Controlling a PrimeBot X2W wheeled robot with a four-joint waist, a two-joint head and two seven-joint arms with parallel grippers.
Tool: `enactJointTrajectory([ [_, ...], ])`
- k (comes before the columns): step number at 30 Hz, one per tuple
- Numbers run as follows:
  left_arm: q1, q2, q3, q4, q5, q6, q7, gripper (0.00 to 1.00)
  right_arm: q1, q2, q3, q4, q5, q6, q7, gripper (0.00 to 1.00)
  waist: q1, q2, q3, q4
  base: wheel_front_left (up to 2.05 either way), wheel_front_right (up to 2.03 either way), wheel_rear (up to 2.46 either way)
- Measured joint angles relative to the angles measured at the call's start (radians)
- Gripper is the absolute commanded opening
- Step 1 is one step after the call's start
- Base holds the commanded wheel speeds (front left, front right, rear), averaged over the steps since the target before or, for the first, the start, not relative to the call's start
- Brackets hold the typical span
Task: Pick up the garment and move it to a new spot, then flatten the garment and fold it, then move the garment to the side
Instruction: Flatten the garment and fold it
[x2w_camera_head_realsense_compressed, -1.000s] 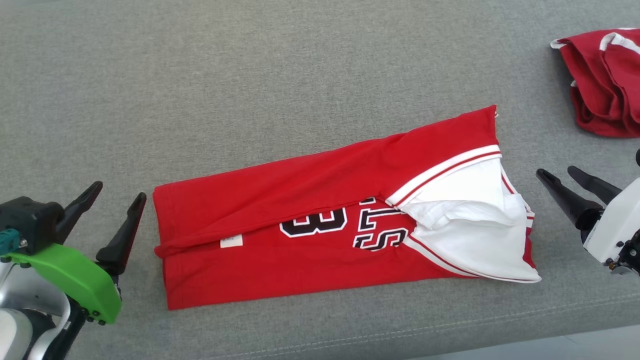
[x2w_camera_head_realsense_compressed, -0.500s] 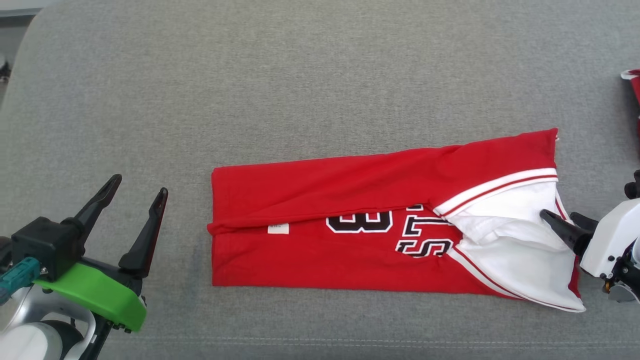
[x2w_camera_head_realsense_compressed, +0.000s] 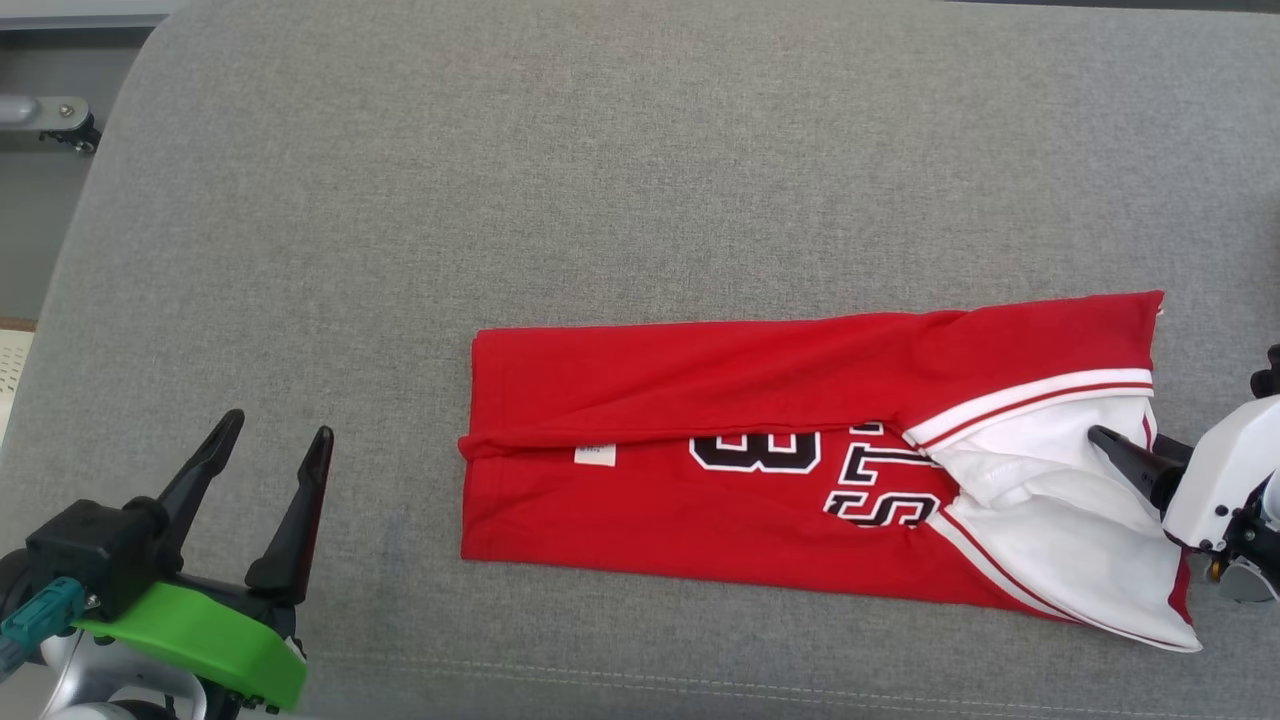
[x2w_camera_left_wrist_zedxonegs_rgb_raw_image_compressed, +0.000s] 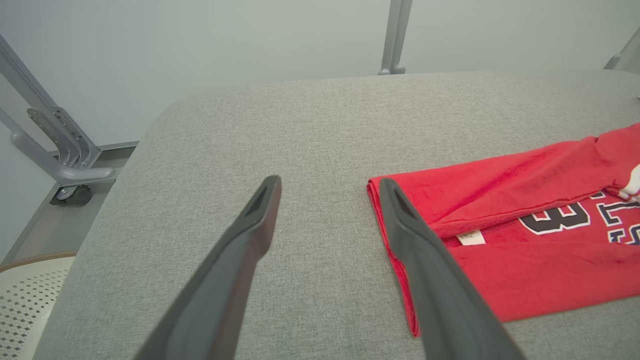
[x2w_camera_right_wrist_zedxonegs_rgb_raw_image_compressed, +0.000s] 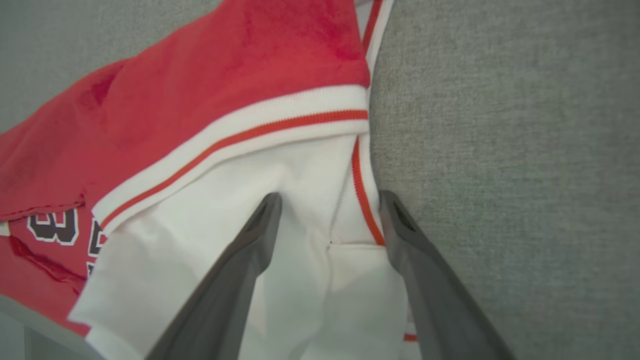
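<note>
The garment (x2w_camera_head_realsense_compressed: 700, 500), a red jersey with black-and-white lettering and a white end, lies folded in a long strip on the grey padded surface (x2w_camera_head_realsense_compressed: 640, 150). My right gripper (x2w_camera_head_realsense_compressed: 1130, 442) is open at the strip's right end. In the right wrist view the right gripper (x2w_camera_right_wrist_zedxonegs_rgb_raw_image_compressed: 330, 200) has its fingers astride the white, red-striped edge of the garment (x2w_camera_right_wrist_zedxonegs_rgb_raw_image_compressed: 225, 100). My left gripper (x2w_camera_head_realsense_compressed: 278, 425) is open over bare padding, well left of the red end. In the left wrist view the left gripper (x2w_camera_left_wrist_zedxonegs_rgb_raw_image_compressed: 329, 185) has one finger just in front of the garment (x2w_camera_left_wrist_zedxonegs_rgb_raw_image_compressed: 525, 215) edge.
The padding's rounded left edge drops to a floor where a metal frame (x2w_camera_left_wrist_zedxonegs_rgb_raw_image_compressed: 55, 150) with a caster stands. A white perforated object (x2w_camera_left_wrist_zedxonegs_rgb_raw_image_compressed: 30, 300) sits low on the left. A stitched seam runs along the front edge of the padding.
The camera has swung left, so the picture has shifted right. My right gripper has come over the white end of the garment. My left gripper now stands farther from the red end.
</note>
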Motion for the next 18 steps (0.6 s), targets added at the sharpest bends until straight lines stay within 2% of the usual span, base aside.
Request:
enactJointTrajectory([
  [8, 0.026, -0.017, 0.017, -0.007, 0.008, 0.0, -0.001, 1.0, -0.021, 0.029, -0.019, 0.059, 0.016, 0.0, 0.001, 1.0, 0.0, 0.0, 0.009, 0.005, 0.0, 0.0, 0.0],
  [9, 0.028, -0.019, 0.019, -0.008, 0.011, 0.0, -0.004, 1.0, -0.025, 0.035, -0.021, 0.066, 0.021, 0.0, 0.001, 0.7, 0.0001, 0.0, 0.01, 0.005, 0.0, 0.0, 0.0],
  [11, 0.03, -0.028, 0.026, -0.011, 0.015, 0.0, -0.009, 1.0, -0.03, 0.047, -0.022, 0.077, 0.027, 0.0, -0.003, 0.0, 0.0, 0.0, 0.01, 0.005, 0.0, 0.0, 0.0],
  [14, 0.035, -0.043, 0.031, -0.012, 0.02, 0.0, -0.009, 1.0, -0.036, 0.073, -0.031, 0.093, 0.044, 0.002, -0.017, 0.0, 0.0, -0.0001, 0.004, 0.005, 0.0, 0.0, 0.0],
  [18, 0.048, -0.047, 0.058, -0.013, 0.029, 0.0, -0.01, 1.0, -0.049, 0.106, -0.039, 0.108, 0.073, 0.023, -0.027, 0.0, 0.0, -0.0001, 0.001, 0.004, 0.0, 0.0, 0.0],
])
